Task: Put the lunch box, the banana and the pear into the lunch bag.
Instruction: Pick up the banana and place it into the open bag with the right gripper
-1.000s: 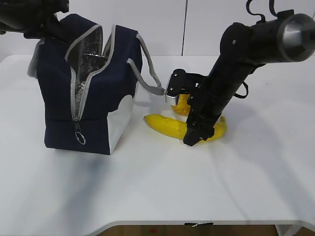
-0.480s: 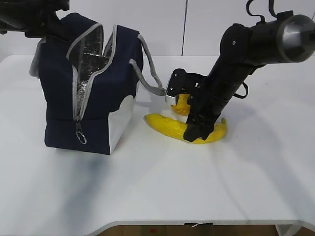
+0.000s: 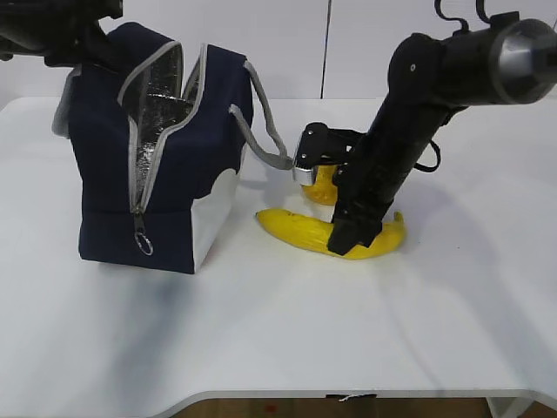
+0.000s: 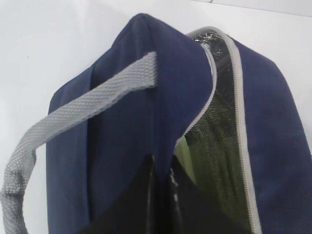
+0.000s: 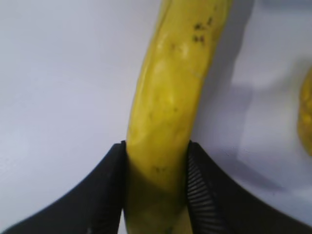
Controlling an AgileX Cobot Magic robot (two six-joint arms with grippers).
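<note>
The navy lunch bag (image 3: 178,165) stands at the left with its zipper open and foil lining showing. My left gripper (image 4: 161,168) is shut on the fabric at the bag's top rim (image 4: 161,73), beside the grey handle (image 4: 73,109). Inside the bag a pale green surface shows, the lunch box (image 4: 183,155). The banana (image 3: 291,226) lies on the table right of the bag. My right gripper (image 3: 350,237) is shut on it near its right end; in the right wrist view both fingers press the banana's (image 5: 170,87) sides at the gripper (image 5: 156,146). The pear (image 3: 323,185) sits just behind, mostly hidden by the arm.
The white table (image 3: 278,331) runs to its front edge near the bottom of the exterior view. The bag's second grey handle (image 3: 265,139) hangs out toward the pear. A sliver of the pear (image 5: 307,117) shows at the right wrist view's right edge.
The right jaws closed onto the banana, which shifted slightly right under them. The bag's top hardly moved; the left gripper stayed shut.
</note>
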